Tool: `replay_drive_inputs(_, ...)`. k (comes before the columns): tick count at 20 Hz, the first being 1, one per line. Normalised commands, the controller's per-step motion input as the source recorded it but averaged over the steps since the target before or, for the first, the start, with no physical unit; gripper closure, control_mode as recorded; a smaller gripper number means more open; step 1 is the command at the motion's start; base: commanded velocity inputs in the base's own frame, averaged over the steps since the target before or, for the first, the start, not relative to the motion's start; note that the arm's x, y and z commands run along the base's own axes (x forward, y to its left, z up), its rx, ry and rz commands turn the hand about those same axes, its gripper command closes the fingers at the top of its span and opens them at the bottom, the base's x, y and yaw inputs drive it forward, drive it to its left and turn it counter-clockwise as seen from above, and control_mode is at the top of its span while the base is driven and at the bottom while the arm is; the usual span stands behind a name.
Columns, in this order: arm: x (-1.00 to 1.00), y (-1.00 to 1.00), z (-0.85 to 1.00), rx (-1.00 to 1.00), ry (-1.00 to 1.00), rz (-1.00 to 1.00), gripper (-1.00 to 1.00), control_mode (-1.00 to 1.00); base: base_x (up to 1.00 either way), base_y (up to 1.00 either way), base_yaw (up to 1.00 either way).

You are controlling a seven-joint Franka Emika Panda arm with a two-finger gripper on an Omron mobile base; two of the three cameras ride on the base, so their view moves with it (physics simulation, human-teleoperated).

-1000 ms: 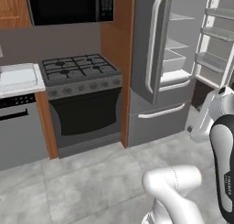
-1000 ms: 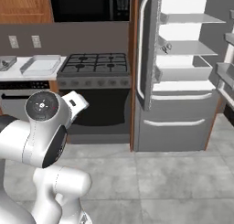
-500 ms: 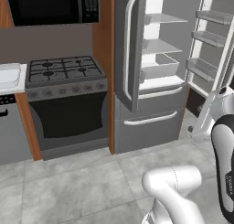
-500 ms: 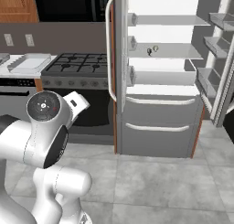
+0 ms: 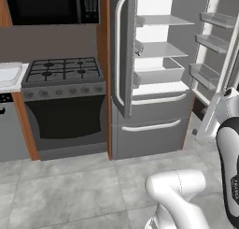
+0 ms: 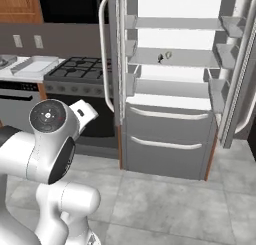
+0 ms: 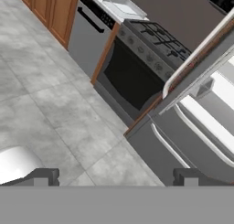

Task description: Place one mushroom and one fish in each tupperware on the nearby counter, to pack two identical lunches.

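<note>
My gripper (image 7: 116,177) is open, its two dark fingertips (image 7: 43,176) far apart with nothing between them, looking down over the floor toward the stove. A pale shallow tupperware (image 6: 35,65) sits on the white counter (image 6: 20,75) at the far left, beside the stove; it is also the tupperware (image 7: 123,7) at the top of the hand view and the tupperware (image 5: 9,74) at the left edge of the left base view. Two small things (image 6: 165,55), one pale and round, one dark, lie on a middle shelf of the open fridge; they are too small to tell mushroom from fish.
The black gas stove (image 5: 63,71) with its oven stands between the counter and the fridge (image 6: 170,89). Both fridge doors hang open, the left door (image 5: 122,55) and the right door (image 5: 212,50) with its racks. Grey tiled floor (image 5: 70,186) lies in front.
The whole picture has shifted: the camera has swung right, so the stove and counter slid left and the open fridge now stands in the middle. The jaws stayed open.
</note>
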Motion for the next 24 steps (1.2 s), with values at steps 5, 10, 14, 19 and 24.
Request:
replay_drive_inputs(5, 0.00, 0.00, 0.00, 0.00, 0.00, 0.00, -1.00, 1.00, 0.21, -0.60, 0.16)
replay_drive_inputs(10, 0.00, 0.00, 0.00, 0.00, 0.00, 0.00, -1.00, 1.00, 0.13, -0.55, 0.13)
replay_drive_inputs(14, 0.00, 0.00, 0.00, 0.00, 0.00, 0.00, -1.00, 1.00, 0.17, -0.30, 0.08)
replay_drive_inputs(19, 0.00, 0.00, 0.00, 0.00, 0.00, 0.00, -1.00, 1.00, 0.38, 0.00, 0.00)
replay_drive_inputs(24, 0.00, 0.00, 0.00, 0.00, 0.00, 0.00, -1.00, 1.00, 0.36, -0.06, 0.00)
